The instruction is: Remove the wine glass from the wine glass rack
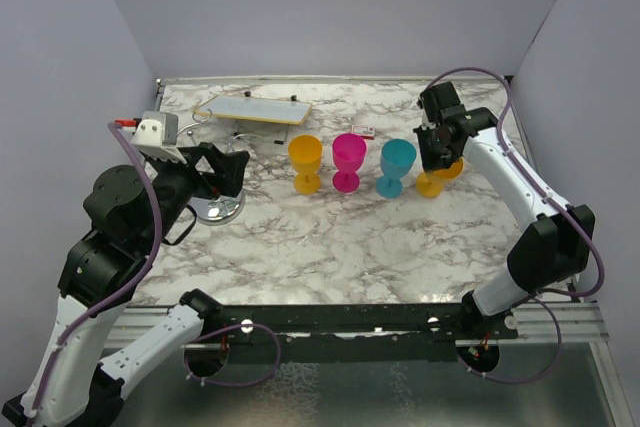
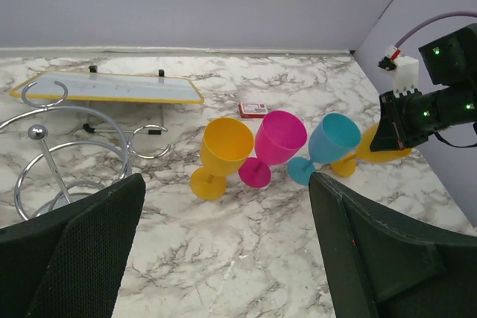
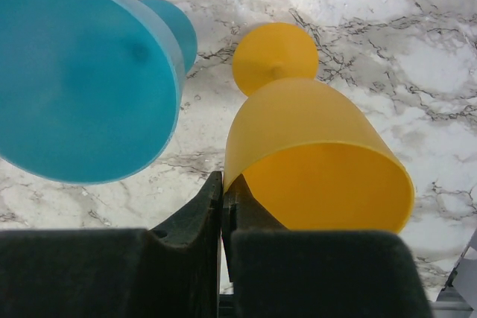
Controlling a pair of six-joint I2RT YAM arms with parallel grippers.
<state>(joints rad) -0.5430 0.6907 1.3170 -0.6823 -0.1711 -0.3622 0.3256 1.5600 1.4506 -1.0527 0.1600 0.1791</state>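
The right wrist view showed the right hand closed on the rim of the tilted orange plastic wine glass, well apart from the shiny chrome wire rack. Our left hand stood open by that rack. We could not read the small red card.

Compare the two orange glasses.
The left orange glass stands upright and untouched; the right orange glass leans, its rim pinched in the shut right pincer. The left one neighbours the pink glass; the right one, the blue glass. Both share colour and goblet shape.
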